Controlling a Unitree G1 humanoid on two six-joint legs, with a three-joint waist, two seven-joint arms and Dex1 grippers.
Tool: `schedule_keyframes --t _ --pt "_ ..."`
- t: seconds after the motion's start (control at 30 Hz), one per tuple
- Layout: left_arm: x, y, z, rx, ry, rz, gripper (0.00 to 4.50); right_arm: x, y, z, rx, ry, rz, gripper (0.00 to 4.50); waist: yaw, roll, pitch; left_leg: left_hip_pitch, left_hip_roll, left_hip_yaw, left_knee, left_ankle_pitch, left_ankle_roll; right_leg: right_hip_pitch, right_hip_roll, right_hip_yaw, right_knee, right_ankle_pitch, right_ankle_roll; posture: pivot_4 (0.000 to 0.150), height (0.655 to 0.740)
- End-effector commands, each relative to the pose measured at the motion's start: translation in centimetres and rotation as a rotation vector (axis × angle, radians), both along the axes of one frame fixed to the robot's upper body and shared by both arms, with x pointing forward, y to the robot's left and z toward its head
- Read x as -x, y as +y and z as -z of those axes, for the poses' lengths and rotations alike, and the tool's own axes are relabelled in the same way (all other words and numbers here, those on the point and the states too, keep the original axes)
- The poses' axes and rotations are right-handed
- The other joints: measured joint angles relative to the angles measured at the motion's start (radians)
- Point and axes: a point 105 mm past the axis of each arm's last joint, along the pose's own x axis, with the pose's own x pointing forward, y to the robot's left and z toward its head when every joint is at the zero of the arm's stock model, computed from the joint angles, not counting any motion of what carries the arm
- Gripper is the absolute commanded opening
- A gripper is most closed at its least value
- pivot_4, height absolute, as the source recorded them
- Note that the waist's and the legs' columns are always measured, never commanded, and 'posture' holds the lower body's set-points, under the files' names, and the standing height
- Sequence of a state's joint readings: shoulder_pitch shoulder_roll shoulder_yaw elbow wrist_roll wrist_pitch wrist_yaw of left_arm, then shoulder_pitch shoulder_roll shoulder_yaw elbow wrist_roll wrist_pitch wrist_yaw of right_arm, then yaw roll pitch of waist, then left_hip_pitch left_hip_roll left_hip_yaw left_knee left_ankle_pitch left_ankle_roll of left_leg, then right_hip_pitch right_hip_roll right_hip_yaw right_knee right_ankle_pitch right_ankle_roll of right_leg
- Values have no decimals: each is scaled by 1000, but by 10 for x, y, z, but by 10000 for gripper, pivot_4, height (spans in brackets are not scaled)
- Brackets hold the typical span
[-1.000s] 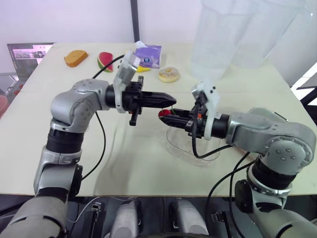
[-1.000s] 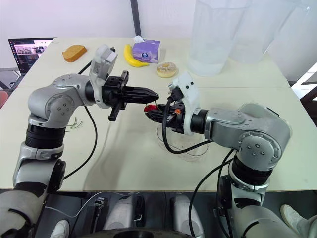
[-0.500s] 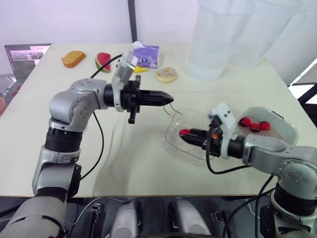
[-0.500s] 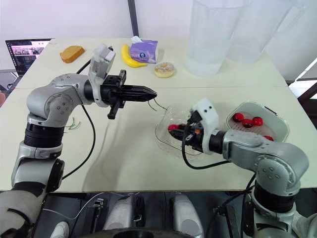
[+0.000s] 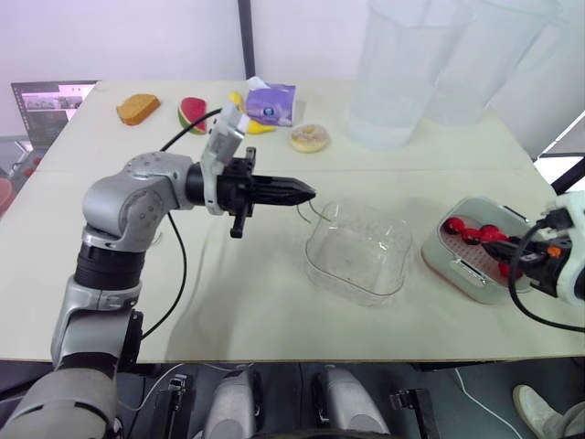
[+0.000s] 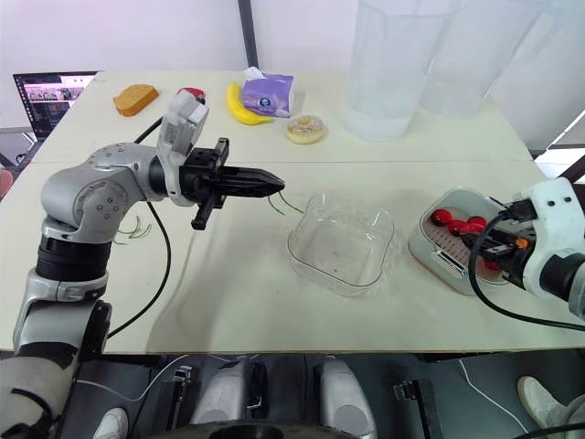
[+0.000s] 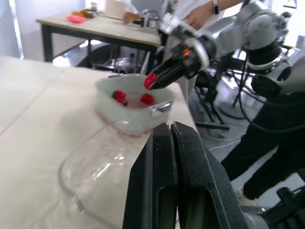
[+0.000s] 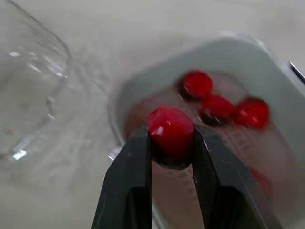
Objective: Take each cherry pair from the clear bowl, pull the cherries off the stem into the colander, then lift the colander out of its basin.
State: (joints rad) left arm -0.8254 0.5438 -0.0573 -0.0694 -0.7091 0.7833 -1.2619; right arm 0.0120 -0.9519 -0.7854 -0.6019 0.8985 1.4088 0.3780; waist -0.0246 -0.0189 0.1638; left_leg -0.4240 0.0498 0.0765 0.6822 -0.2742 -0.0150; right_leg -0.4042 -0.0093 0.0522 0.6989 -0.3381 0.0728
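Head views: the cream tabletop [image 5: 228, 302] is carrying a clear bowl [image 6: 340, 240]; the left pincer [image 6: 277, 184] is clenching a stem [image 6: 292, 205] beside it. Left wrist view: a person's hand [image 7: 200, 16] is showing beyond the tabletop. Right wrist view: the right pincer [image 8: 170, 143] is gripping 1 cherry [image 8: 170, 128] over the colander [image 8: 224, 59].

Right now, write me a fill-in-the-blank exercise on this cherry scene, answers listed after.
The right gripper holds exactly ____ cherry above the colander.
The clear bowl holds ____ cherries.
The left gripper pinches a thin stem coloured ____.
The colander stands on the robot's ____ of the clear bowl.
Missing words: one; no; green; right.
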Motion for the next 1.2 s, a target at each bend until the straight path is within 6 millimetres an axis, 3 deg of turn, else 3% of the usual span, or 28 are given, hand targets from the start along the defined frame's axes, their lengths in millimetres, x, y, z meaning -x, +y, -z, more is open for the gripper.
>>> schedule_keyframes --t 0.03,0.07,0.17,0.33,0.4,0.47,0.57,0.63,0.7,0.8,0.97,1.1,1.2 --pt "9 1 -6 3 -25 32 0 -5 -12 -5 32 -59 61 8728 1 0 0 0 0 0 0 0 0 0 0 0 0 0 0 1500 7400" --pt "10 1 -5 1 -25 34 0 -5 -13 -3 28 -59 70 8728 3 0 0 0 0 0 0 0 0 0 0 0 0 0 0 1500 7400" --pt "10 1 -6 1 -27 35 0 -6 -12 -2 27 -67 58 20237 8 0 0 0 0 0 0 0 0 0 0 0 0 0 0 1500 7400" --pt "10 2 -7 2 -29 32 0 -2 -4 -16 0 -117 5 44295 12 0 0 -1 -1 0 0 0 0 0 -1 0 0 0 0 1500 7400" --pt "10 2 -6 1 -28 29 0 -3 -1 -28 -2 -165 -22 44821 12 0 0 -1 -1 0 0 0 0 0 0 0 0 0 0 1500 7400" --pt "9 2 -6 1 -25 24 0 -2 15 -44 -10 -234 -119 44821 9 0 0 -1 -1 0 0 0 0 0 0 0 0 0 0 1500 7400" --pt "9 4 -5 1 -17 16 0 6 52 -68 -102 -356 -329 44821 5 0 0 0 0 0 0 0 0 0 0 0 0 0 0 1500 7400" --pt "9 7 -2 -10 -6 -6 0 24 98 -77 -149 -413 -597 44821 6 0 0 0 0 0 0 0 0 0 0 0 0 0 0 1500 7400" --pt "8 11 3 -14 8 -37 0 36 130 -73 -178 -424 -758 44821 7 0 0 0 0 -1 -1 0 0 0 0 0 0 0 0 1500 7400" --pt "4 19 11 -29 13 -116 0 38 154 -49 -157 -357 -829 44821 7 -1 1 -1 0 -1 0 0 0 1 -1 -1 -1 0 0 1500 7400" --pt "-3 44 17 -45 17 -283 0 35 157 -31 -146 -334 -828 44821 12 -2 1 -1 0 -1 1 0 1 1 -2 -1 -1 0 1 1500 7400" --pt "-29 97 29 -97 18 -565 0 32 151 -34 -152 -362 -825 44821 6 -2 1 0 0 -1 1 0 1 1 -1 -1 -1 0 1 1500 7400" --pt "-49 166 48 -195 -10 -839 0 28 145 -36 -148 -379 -812 44821 2 -2 1 1 1 -1 0 0 0 1 -1 -1 -1 0 0 1500 7400"
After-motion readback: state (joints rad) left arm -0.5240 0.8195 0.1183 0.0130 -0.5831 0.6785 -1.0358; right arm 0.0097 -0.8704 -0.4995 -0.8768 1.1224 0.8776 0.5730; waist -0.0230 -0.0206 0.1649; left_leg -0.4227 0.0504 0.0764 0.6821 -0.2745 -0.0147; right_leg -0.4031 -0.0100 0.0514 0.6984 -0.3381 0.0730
